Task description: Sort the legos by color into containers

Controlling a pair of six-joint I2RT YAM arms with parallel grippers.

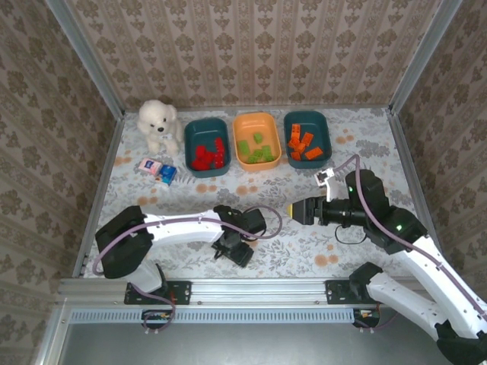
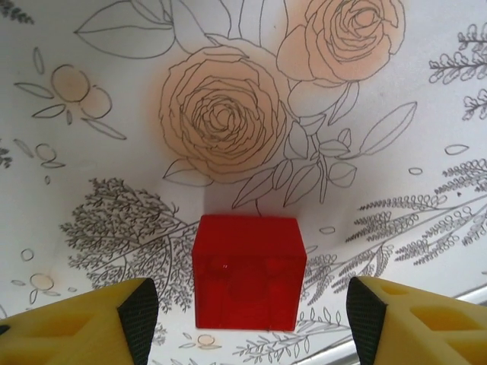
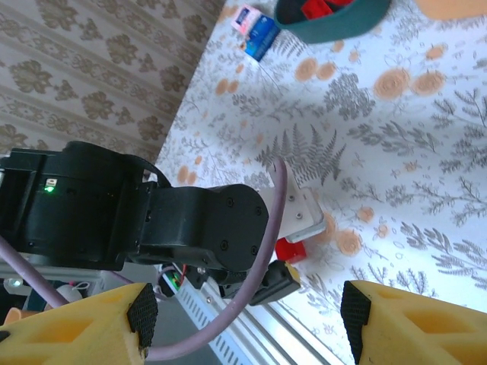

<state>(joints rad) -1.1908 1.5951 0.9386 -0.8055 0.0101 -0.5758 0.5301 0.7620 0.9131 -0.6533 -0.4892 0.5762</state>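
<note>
Squarely, a near-cubic red lego (image 2: 247,272) faces the spread left tool (image 2: 251,315), ungripped; right tool (image 3: 249,313) gapes empty.

Facing beige damask-wallpapered walls (image 1: 259,46), looking down onto a white table cover printed with orange roses (image 1: 304,252), ending at a grey metal rail (image 1: 251,291)

Left arm (image 1: 183,226) & right arm (image 1: 415,258): white shells, black joints, purple cables (image 3: 266,251), yellow fingers (image 2: 68,327) w/ black pads (image 2: 141,315), green LED (image 3: 50,188).
</note>
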